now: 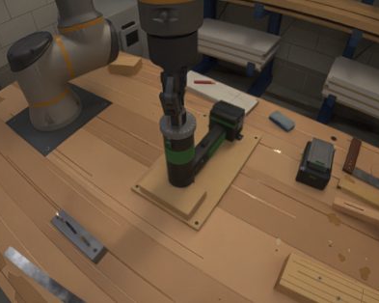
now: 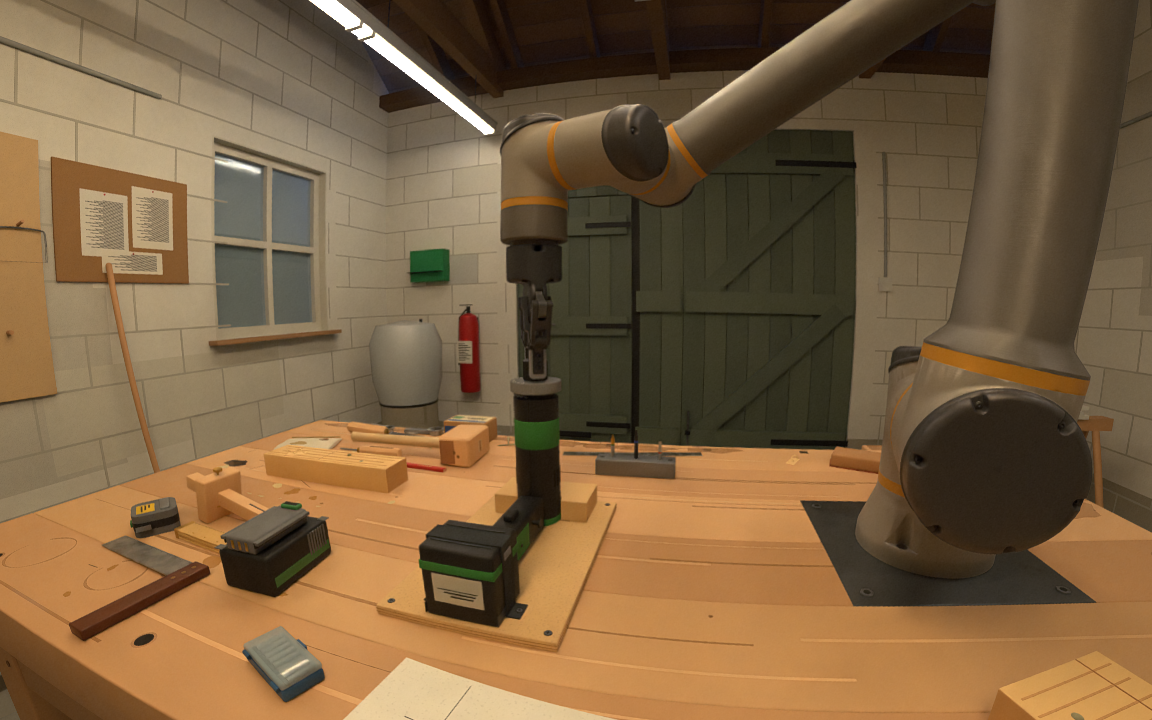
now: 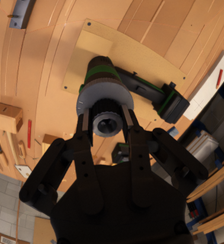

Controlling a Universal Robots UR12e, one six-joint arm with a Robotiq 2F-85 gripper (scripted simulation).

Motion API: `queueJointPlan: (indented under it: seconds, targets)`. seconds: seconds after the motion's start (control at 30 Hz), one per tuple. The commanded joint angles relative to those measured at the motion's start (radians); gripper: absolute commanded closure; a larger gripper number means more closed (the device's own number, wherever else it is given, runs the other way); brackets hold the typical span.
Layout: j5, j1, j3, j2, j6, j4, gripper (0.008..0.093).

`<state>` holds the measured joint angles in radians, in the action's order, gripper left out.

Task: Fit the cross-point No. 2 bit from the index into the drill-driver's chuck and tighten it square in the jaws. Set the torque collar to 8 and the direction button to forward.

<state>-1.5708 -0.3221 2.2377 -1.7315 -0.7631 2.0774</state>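
The drill-driver (image 1: 181,153) (image 2: 534,452) stands nose-up on a plywood board (image 1: 199,179) in the middle of the bench. Its handle and battery (image 2: 470,570) lie flat on the board. The knurled chuck (image 3: 107,120) points straight up, and its mouth looks empty. Below the chuck sits the grey torque collar (image 3: 105,93), then a green band. The bit index (image 1: 77,236) (image 2: 635,464) lies apart on the bench, and its bits are too small to tell. My gripper (image 1: 174,112) (image 2: 537,365) (image 3: 107,119) stands directly over the drill and is closed around the chuck.
Behind the bench are timber racks and a green door. A spare battery (image 1: 316,162), a try square (image 1: 353,155), a sanding block (image 1: 282,120), a paper sheet with a red pencil (image 1: 204,82) and wood blocks (image 1: 125,66) lie around the board. The arm's base (image 1: 49,104) stands at one side.
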Motion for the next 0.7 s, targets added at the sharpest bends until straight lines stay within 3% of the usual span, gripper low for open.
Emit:
queueJointPlan:
  seconds: [0.0,0.4,0.67]
  targets:
    - [0.000,0.000,0.000,0.000,0.000,0.001,0.0694]
    - [0.000,0.000,0.000,0.000,0.000,0.001,0.0934]
    - [0.000,0.000,0.000,0.000,0.000,0.001,0.0934]
